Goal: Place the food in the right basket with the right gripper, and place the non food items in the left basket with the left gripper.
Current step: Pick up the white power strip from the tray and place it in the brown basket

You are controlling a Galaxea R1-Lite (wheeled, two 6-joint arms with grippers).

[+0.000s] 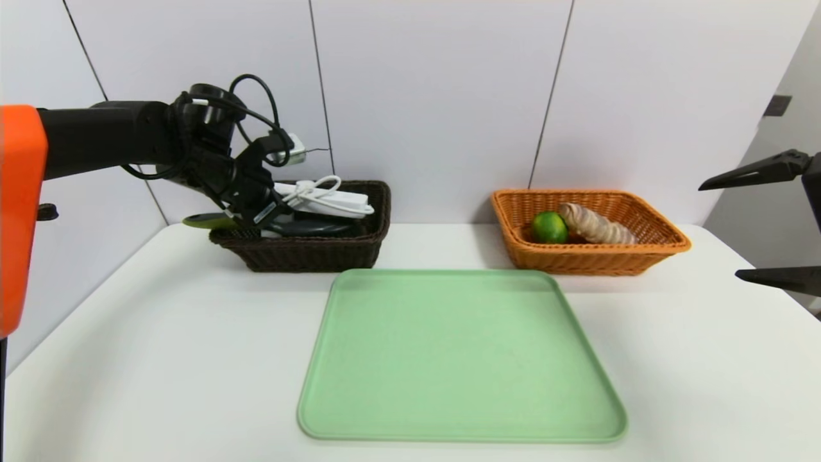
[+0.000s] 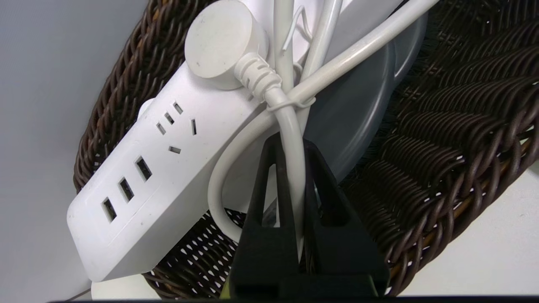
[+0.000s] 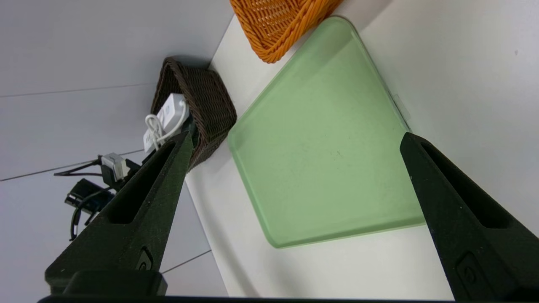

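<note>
White bench, pale wall behind. Left gripper (image 2: 290, 147) over left basket (image 1: 308, 253), fingers (image 2: 269, 189) pinched shut on cord of power strip (image 2: 168, 168). Probably light, rigid body; cord springy, slippery. Right gripper (image 1: 757, 224) idle, spread wide.

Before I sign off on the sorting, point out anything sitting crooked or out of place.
The power strip lies tilted on top of the other things in the dark basket, not settled flat; the left hand is shut on its cord. A green brush handle pokes out over the basket's left rim. The lime and roll sit properly in the orange basket.
</note>
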